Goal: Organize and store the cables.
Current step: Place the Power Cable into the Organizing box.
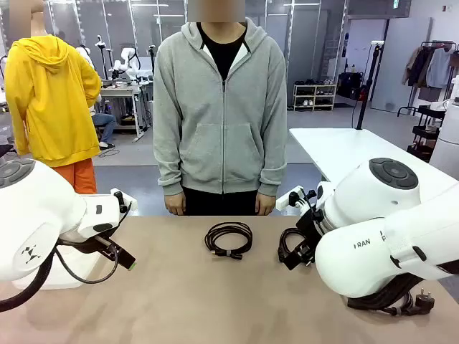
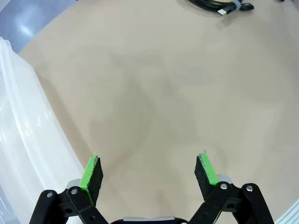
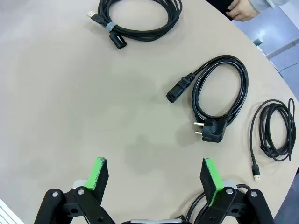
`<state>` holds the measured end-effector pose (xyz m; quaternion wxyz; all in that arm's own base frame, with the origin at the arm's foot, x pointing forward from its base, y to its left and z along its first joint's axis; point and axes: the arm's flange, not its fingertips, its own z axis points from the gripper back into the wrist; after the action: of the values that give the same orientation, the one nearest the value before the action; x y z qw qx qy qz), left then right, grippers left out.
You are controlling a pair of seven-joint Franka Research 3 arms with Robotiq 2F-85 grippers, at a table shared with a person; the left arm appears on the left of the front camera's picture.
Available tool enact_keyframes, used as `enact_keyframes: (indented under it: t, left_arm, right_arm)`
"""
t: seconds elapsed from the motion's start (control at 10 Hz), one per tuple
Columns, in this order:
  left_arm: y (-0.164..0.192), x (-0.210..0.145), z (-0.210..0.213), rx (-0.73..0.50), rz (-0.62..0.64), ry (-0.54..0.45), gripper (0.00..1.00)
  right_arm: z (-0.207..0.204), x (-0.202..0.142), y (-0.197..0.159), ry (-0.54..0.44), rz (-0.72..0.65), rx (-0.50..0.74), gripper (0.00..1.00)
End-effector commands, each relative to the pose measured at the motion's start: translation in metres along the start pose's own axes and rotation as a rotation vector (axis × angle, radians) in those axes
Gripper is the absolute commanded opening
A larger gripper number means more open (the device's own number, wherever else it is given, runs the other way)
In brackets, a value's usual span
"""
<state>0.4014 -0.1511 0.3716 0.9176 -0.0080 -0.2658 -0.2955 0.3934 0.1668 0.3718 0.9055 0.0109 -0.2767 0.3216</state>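
Tan table (image 1: 179, 301), translucent bin (image 2: 21, 135) at one side, grey-hooded person (image 1: 220, 107) at far edge

Front camera sits high above the arms, facing across the table (image 1: 179, 301) at the person (image 1: 220, 107) standing on the far side, with most of the tabletop in range. Left wrist camera looks steeply down past the left gripper (image 2: 148, 158), close to the surface. Far beyond its spread jaws, at the top edge, peeks the tied coil (image 2: 219, 7). Right wrist camera, behind the right gripper (image 3: 154, 163), takes in a wider patch. That same coil lies beyond its jaws too, so all three views share it, mid-table.
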Motion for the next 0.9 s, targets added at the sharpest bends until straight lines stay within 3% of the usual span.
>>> enact_keyframes:
  t: [0.0,0.8]
  left_arm:
    - [-0.0002,0.0001,0.0000,0.000,0.000,0.000,1.00]
    - [-0.0002,0.0001,0.0000,0.000,0.000,0.000,1.00]
  right_arm:
    - [0.0000,0.0000,0.0000,0.000,0.000,0.000,1.00]
    - [0.0000,0.0000,0.0000,0.000,0.000,0.000,1.00]
